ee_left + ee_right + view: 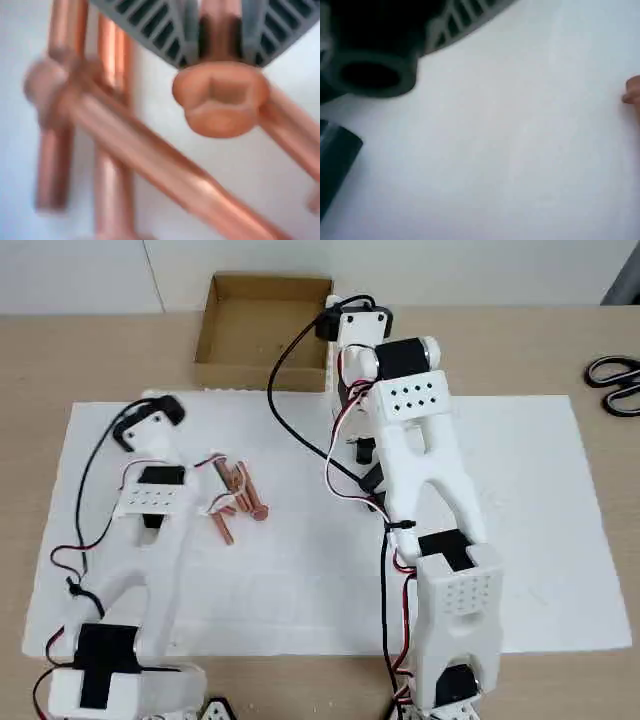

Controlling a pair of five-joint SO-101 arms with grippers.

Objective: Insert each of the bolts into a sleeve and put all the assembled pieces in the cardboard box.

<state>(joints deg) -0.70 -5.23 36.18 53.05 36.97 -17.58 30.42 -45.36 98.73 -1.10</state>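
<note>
While my left claw pinches a bolt, I'm at the pick-up step; next I bring it to a sleeve. I cannot tell my right claw's grip.

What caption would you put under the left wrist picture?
Left gripper holds a copper bolt above a pile of bolts.

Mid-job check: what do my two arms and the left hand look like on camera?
Both the left arm and the right arm are white plastic shells with black motor blocks, each carrying a panel of small holes. Thin red, black and white wires run along them, plus a thicker black cable. The left hand has grey ribbed fingers.
</note>
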